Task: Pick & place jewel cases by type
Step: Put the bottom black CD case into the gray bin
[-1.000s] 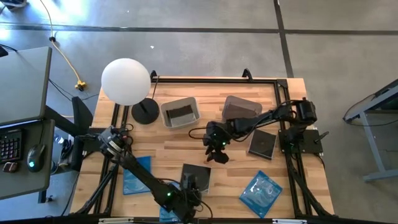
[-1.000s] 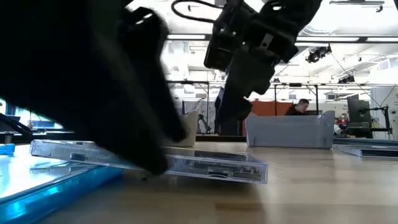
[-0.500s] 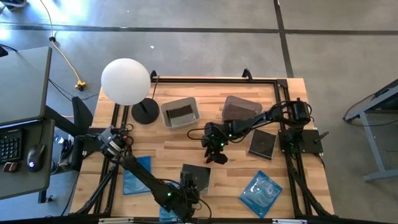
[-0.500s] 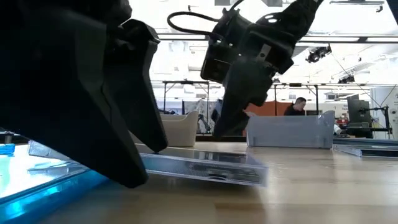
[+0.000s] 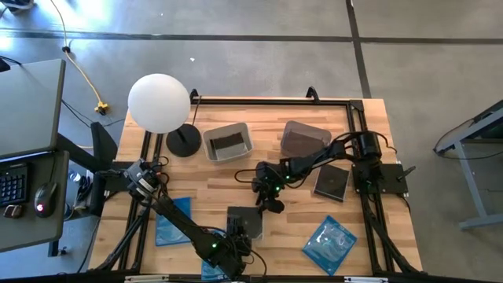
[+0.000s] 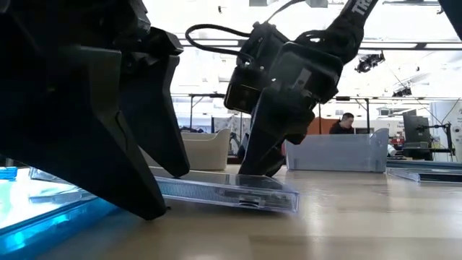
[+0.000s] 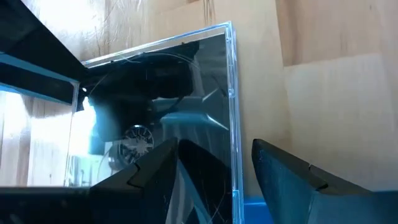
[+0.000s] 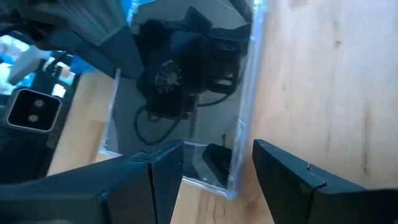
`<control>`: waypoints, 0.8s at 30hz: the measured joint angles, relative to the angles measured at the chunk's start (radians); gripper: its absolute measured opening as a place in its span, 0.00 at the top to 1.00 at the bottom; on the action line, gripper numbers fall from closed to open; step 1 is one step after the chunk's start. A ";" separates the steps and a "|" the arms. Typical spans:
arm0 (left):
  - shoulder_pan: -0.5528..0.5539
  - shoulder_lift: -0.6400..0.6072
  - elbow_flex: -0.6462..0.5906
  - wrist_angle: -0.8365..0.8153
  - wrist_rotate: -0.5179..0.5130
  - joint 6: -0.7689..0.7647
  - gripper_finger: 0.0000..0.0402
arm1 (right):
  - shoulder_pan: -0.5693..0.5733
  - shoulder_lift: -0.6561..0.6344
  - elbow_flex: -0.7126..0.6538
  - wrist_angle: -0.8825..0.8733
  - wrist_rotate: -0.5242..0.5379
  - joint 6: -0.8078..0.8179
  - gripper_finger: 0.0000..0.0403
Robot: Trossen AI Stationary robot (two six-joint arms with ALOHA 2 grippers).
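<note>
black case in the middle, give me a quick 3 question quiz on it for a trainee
1. True or false: the black case lies inside one of the tubs.
2. The left hand and the right hand are both at that case. Their fingers are: A open, with a case edge between them; B shut above the case; C out of view.
3. How many tubs show in the high view?
Key: 1 false; 2 A; 3 two.
</note>
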 joint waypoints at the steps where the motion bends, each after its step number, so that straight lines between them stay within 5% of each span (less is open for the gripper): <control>1: 0.000 0.000 0.000 -0.002 -0.001 0.000 0.50 | 0.000 0.000 0.000 0.011 -0.004 0.007 0.53; 24: 0.003 0.002 0.011 -0.024 -0.039 0.004 0.50 | 0.082 0.004 -0.003 0.044 -0.031 0.016 0.53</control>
